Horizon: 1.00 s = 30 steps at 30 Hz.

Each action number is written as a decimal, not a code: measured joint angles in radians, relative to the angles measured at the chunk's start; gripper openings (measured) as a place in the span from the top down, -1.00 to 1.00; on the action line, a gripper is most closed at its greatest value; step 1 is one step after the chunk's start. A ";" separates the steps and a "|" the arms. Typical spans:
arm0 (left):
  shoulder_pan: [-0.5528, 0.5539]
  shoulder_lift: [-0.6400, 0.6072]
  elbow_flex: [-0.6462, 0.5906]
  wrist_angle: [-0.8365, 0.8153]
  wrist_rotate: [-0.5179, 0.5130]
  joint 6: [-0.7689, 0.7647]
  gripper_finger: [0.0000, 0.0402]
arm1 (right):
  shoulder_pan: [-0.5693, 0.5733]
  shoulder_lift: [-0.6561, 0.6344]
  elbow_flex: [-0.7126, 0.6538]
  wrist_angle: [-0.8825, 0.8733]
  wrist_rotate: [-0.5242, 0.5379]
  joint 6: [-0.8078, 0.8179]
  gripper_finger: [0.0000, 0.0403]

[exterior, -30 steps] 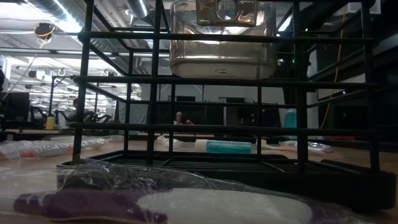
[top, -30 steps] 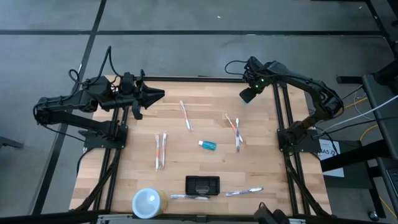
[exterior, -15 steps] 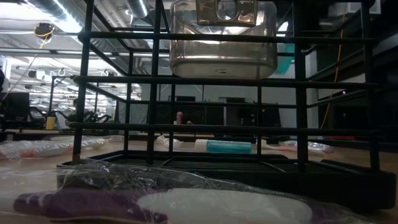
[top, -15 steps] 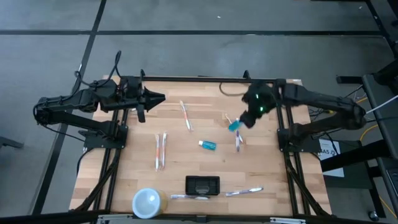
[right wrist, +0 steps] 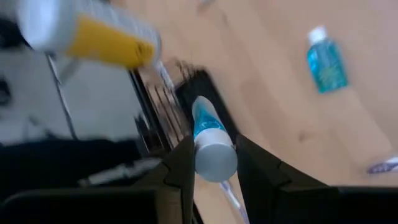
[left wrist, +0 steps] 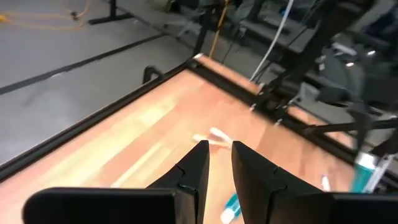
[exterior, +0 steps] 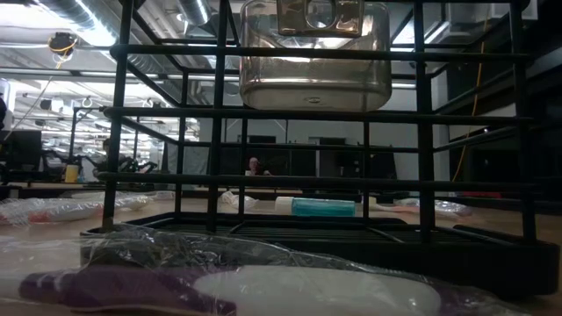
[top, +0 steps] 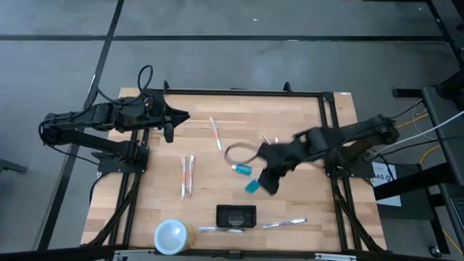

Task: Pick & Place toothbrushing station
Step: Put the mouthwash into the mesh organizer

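Observation:
The toothbrushing station [top: 236, 215], a small black slotted box, stands near the table's near edge; the right wrist view shows the station [right wrist: 163, 102] below my fingers. My right gripper [top: 257, 183] hangs over the table's middle, just above and beyond the station, shut on a small teal bottle [right wrist: 210, 140]. A second teal bottle [top: 241, 170] lies on the wood beside it. My left gripper [top: 178, 116] hovers at the far left, its fingers [left wrist: 200, 163] a narrow gap apart with nothing between them. My right gripper pinches the small teal bottle between its two fingers, one on each side of the bottle's pale rounded end [right wrist: 215, 160]. The fingers slant down from the table's right side. The bottle sticks out along them, its teal end [top: 251, 187] lifted clear of the table.
A yellow, white-topped cup [top: 172, 235] stands at the near left. Wrapped toothbrushes lie in a pair at the left [top: 187, 176], singly at the far middle [top: 216, 134], and beside the station [top: 284, 224]. A black frame [top: 232, 92] rims the table.
My right gripper has swung fast from the far right corner toward the table's middle and near edge, rolling as it went and carrying the teal bottle clear of the table. My left gripper has tipped downward where it hovers.

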 joint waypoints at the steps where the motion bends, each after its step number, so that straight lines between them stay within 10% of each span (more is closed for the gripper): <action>1: 0.000 0.000 0.000 -0.018 -0.005 -0.008 0.67 | 0.014 0.033 0.029 -0.008 -0.003 -0.003 0.53; 30: -0.085 0.017 -0.039 -0.250 -0.029 -0.046 0.68 | 0.191 0.451 0.479 -0.170 0.083 -0.030 0.54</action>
